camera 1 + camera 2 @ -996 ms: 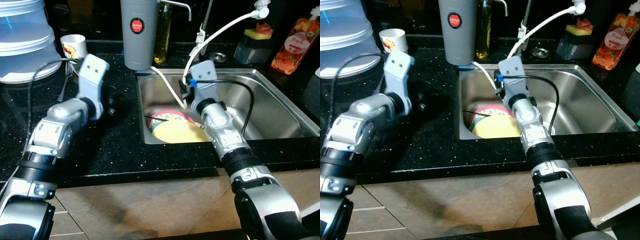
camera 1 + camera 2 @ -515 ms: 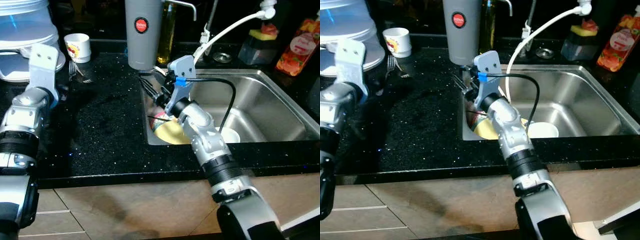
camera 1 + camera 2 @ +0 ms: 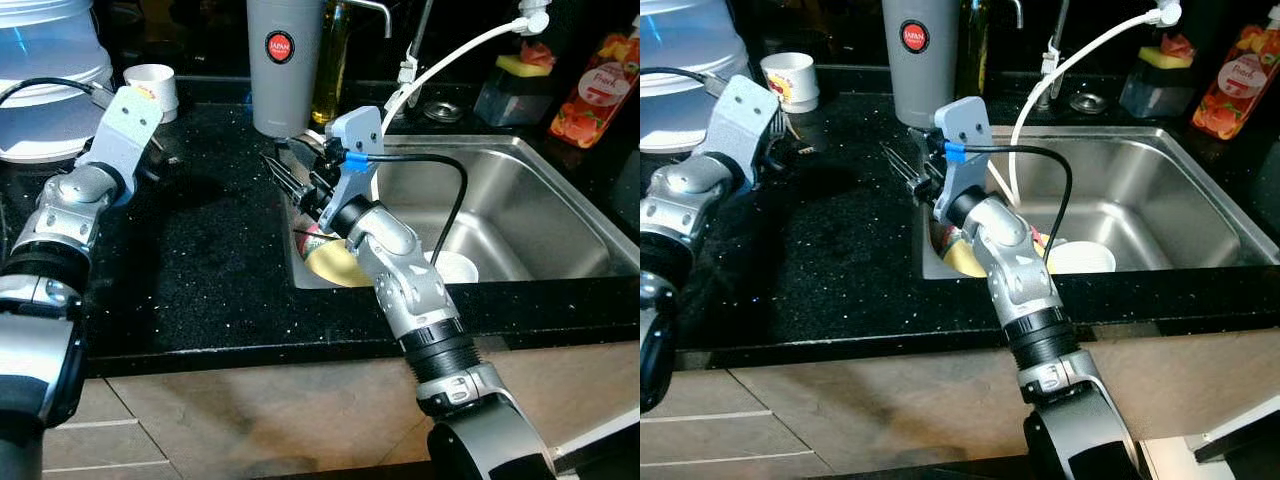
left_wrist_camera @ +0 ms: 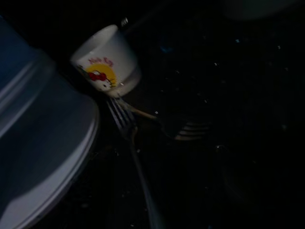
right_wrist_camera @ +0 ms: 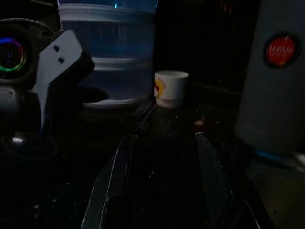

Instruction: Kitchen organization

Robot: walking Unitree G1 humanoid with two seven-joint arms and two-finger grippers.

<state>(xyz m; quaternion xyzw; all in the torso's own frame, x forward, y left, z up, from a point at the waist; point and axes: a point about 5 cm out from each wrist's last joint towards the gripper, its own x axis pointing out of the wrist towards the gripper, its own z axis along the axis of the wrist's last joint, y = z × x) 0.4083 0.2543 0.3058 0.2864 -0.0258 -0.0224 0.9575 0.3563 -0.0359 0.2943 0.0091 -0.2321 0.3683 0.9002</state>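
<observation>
Two forks (image 4: pixel 138 138) lie ahead of the left gripper (image 3: pixel 150 160), finger state unclear, beside the cup (image 4: pixel 107 59). Right gripper (image 3: pixel 908 165) open, empty, above counter edge. Dishes (image 3: pixel 340 262) remain in sink (image 3: pixel 520 215); little done.

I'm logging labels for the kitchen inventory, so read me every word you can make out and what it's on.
"JAPAN": red round badge on the tall grey cylindrical container.
"Peach", roughly: orange fruit-printed bottle; its smaller print is blurred.
Small white cartoon-print cup: red lettering too blurred to read.
</observation>
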